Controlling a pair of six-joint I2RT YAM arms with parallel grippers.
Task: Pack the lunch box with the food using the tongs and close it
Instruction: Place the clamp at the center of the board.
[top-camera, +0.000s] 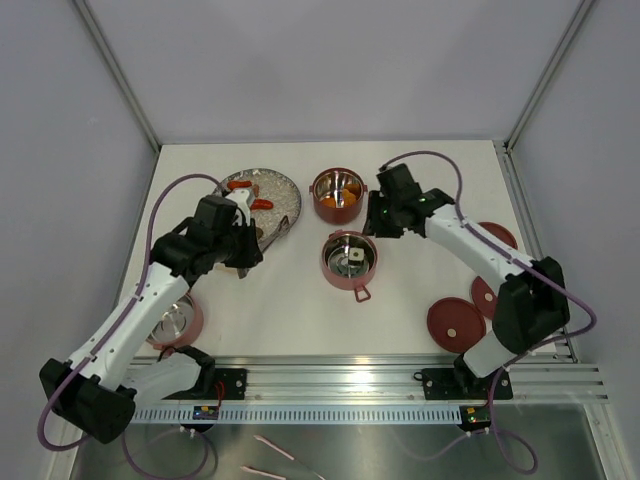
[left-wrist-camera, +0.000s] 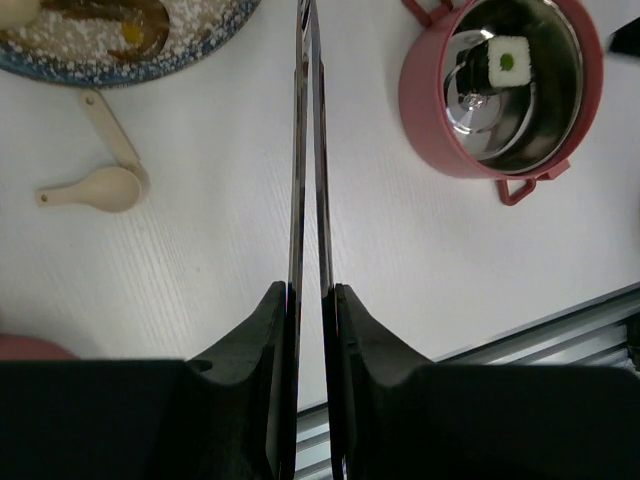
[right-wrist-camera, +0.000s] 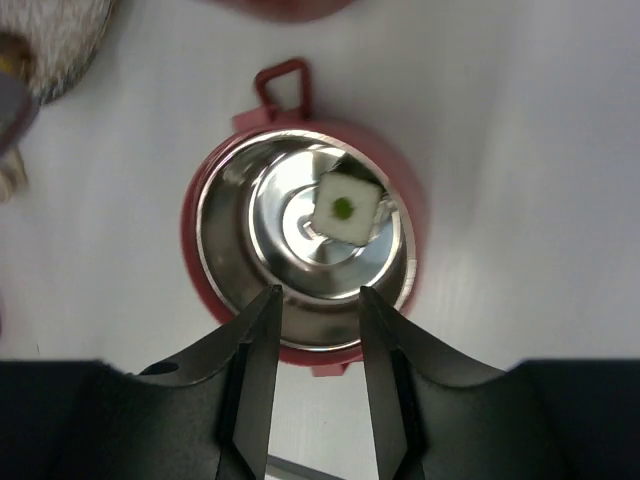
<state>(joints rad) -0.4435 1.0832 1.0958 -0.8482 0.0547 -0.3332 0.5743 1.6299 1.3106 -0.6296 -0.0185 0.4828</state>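
The left end effector (left-wrist-camera: 312, 292) pinches the tongs (left-wrist-camera: 308, 150), which point up just right of the food (left-wrist-camera: 115, 18) on the plate (left-wrist-camera: 200, 35); the right end effector (right-wrist-camera: 320, 296) gapes empty.

A red food piece (top-camera: 238, 185) lies on the speckled plate (top-camera: 283, 188).

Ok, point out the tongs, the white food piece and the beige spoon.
tongs (left-wrist-camera: 306, 60): left wrist view, where the two metal arms run close together.
white food piece (right-wrist-camera: 346, 208): right wrist view, on its green-dotted top face.
beige spoon (left-wrist-camera: 105, 188): left wrist view, on its bowl.
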